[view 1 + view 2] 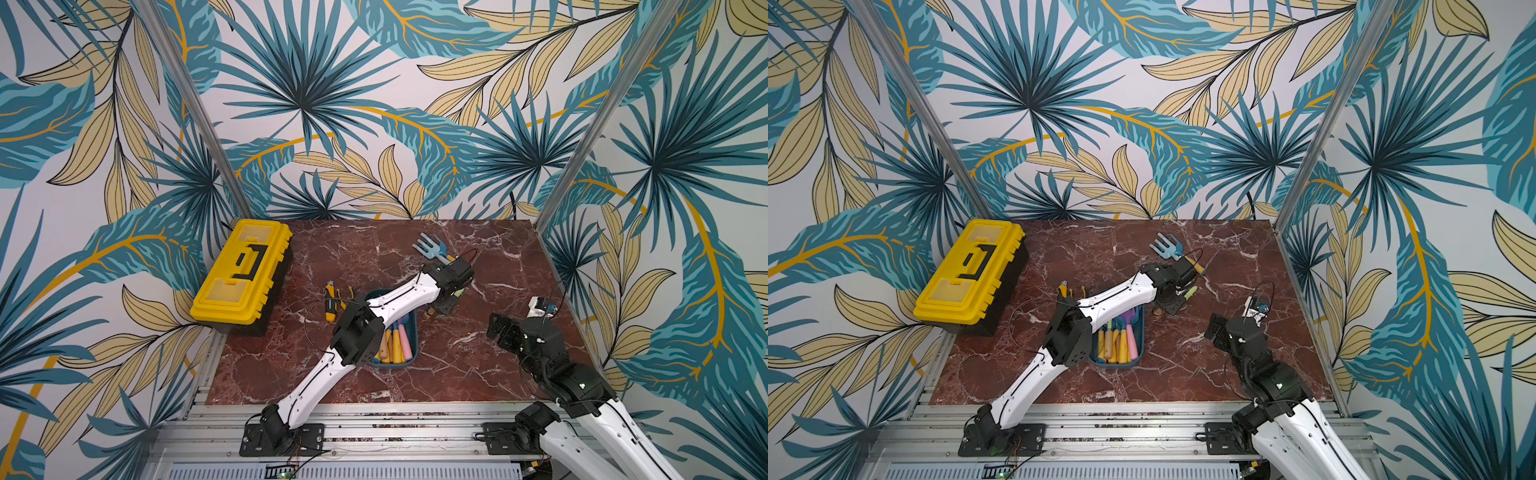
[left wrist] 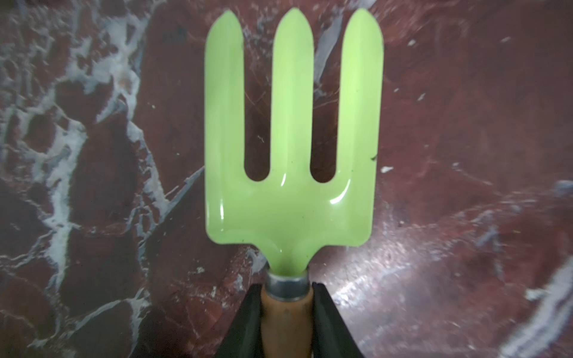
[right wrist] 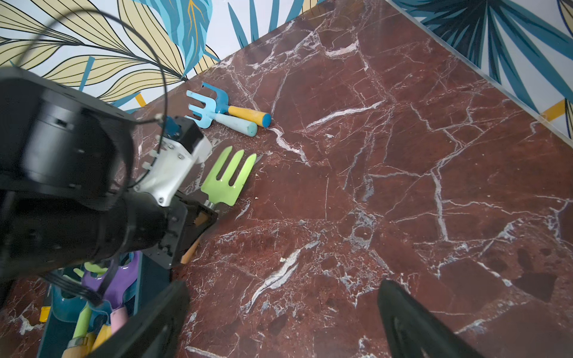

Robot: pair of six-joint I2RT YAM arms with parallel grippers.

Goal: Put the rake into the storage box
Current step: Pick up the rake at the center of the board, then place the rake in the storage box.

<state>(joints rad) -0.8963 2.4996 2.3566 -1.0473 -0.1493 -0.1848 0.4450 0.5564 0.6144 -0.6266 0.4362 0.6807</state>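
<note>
A green three-pronged rake [image 2: 291, 201] with a wooden handle lies flat close to the marble just right of the storage box; I cannot tell if it touches. My left gripper [image 2: 286, 288] is shut on its handle just behind the metal collar. The right wrist view shows the same rake [image 3: 228, 176] sticking out of the left gripper [image 3: 198, 223]. The storage box [image 1: 415, 332], a dark teal tub partly under the left arm, holds several coloured hand tools. My right gripper [image 3: 283, 288] hangs open above bare marble to the right, holding nothing.
Two blue rakes [image 1: 432, 247] lie crossed at the back of the table, just beyond the left wrist. A yellow toolbox [image 1: 241, 274] stands at the back left. Small yellow-handled tools [image 1: 332, 299] lie left of the storage box. Walls enclose three sides.
</note>
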